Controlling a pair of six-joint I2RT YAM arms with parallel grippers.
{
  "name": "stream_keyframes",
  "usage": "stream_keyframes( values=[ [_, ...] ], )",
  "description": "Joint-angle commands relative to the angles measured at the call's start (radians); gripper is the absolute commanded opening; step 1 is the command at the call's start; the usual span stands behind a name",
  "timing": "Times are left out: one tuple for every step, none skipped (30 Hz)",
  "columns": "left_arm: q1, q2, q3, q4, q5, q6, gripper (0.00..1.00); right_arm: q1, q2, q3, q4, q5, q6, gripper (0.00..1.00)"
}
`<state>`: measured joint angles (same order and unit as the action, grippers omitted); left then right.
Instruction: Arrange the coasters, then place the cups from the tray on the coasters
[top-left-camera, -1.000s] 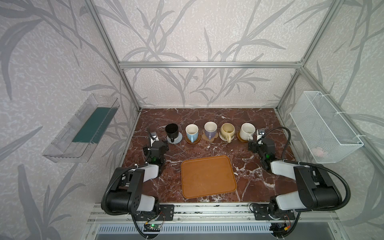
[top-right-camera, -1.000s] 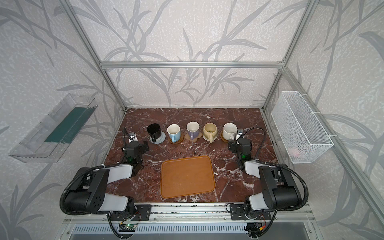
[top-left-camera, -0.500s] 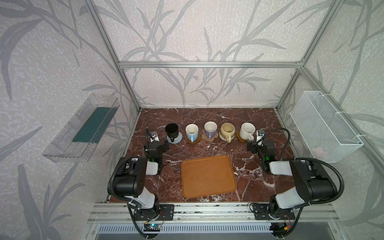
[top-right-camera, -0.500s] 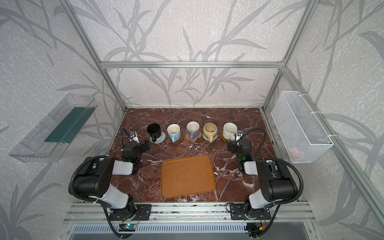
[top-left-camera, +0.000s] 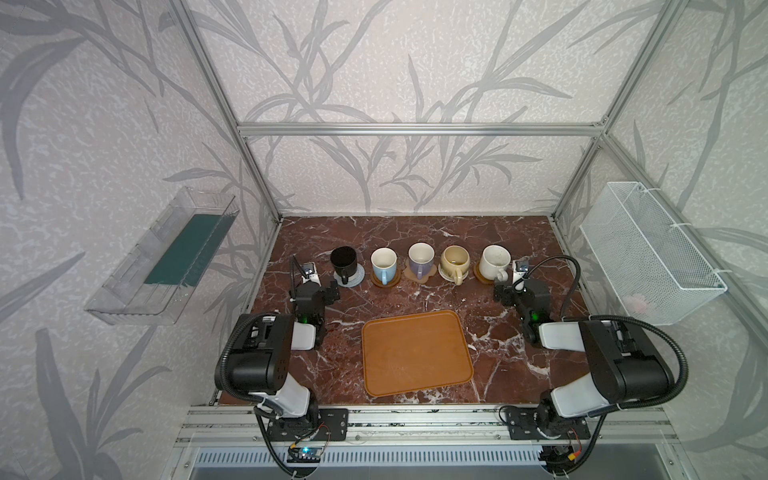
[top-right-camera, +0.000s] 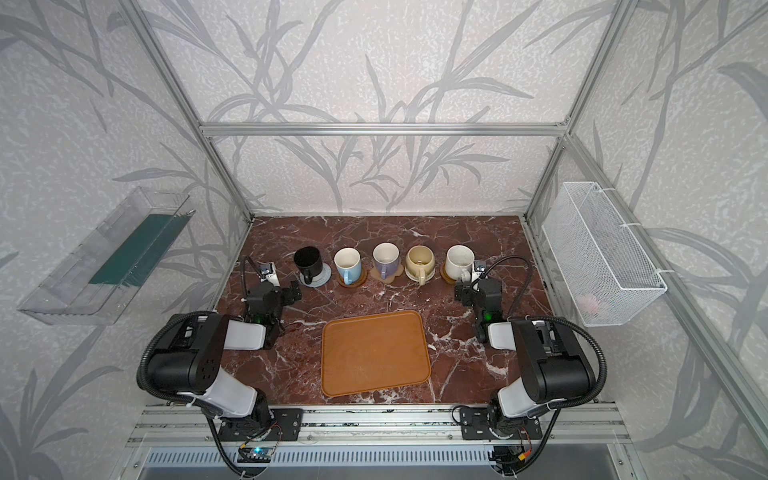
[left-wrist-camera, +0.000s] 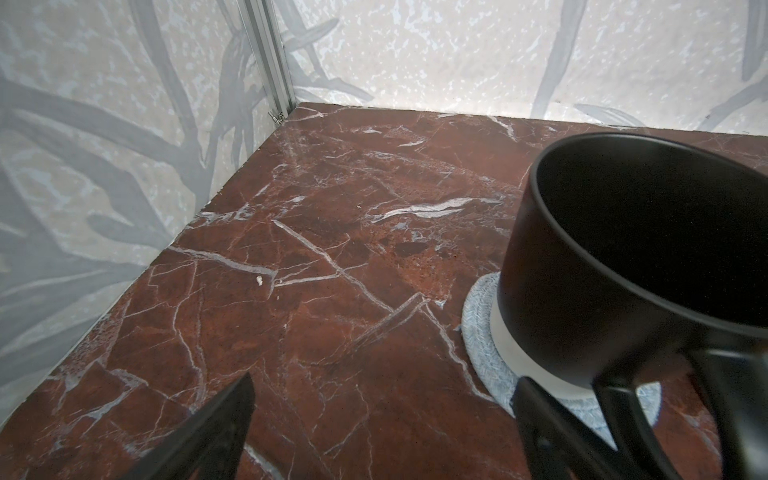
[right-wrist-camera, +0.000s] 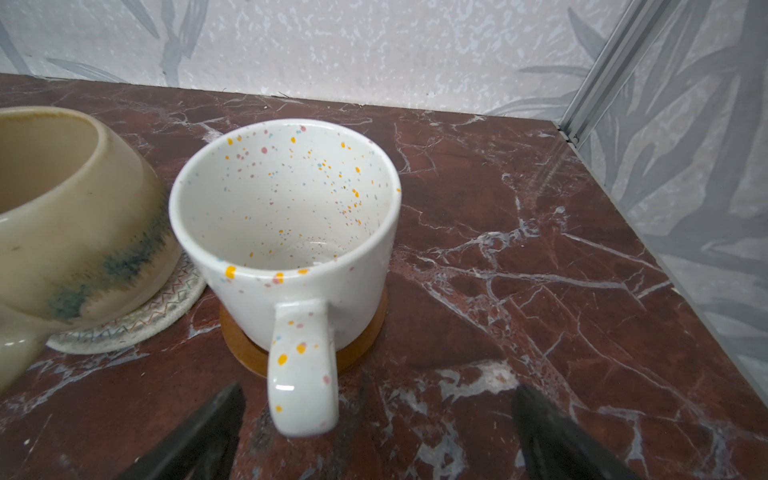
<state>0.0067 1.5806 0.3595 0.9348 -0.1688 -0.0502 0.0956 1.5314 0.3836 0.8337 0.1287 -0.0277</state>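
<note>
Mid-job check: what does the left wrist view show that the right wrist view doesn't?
Only the left wrist view: the black cup standing on the grey woven coaster. Only the right wrist view: the speckled white cup on a brown wooden coaster, beside the tan-yellow cup on the cream woven coaster. Both: the red marble table, the patterned wall, and an open, empty gripper, the left gripper and the right gripper respectively.

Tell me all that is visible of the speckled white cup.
The speckled cup is white ceramic, with orange, pink and blue dots inside and out. It stands upright and empty on a brown wooden coaster, at the right end of the row. Its handle points toward the open right hand, which does not grip it.
</note>
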Motion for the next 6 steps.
stream_keyframes(
  values=[
    [0.008,-0.010,0.028,-0.008,0.020,0.015,0.99,0.004,0.004,0.008,0.028,-0.006,-0.011,0.99],
    [0.008,-0.011,0.028,-0.008,0.020,0.015,0.99,0.004,0.004,0.008,0.027,-0.006,-0.011,0.99],
    [0.007,-0.011,0.028,-0.007,0.021,0.015,0.99,0.003,0.004,0.008,0.028,-0.006,-0.011,0.99],
    [0.007,-0.010,0.028,-0.006,0.020,0.015,0.99,0.004,0.004,0.008,0.028,-0.006,-0.011,0.99],
    [0.007,-0.011,0.022,0.004,0.019,0.018,0.99,0.004,0.004,0.008,0.027,-0.005,-0.012,0.99],
    [0.006,-0.010,0.018,0.011,0.018,0.019,0.99,0.004,0.004,0.008,0.027,-0.005,-0.011,0.99]
  ],
)
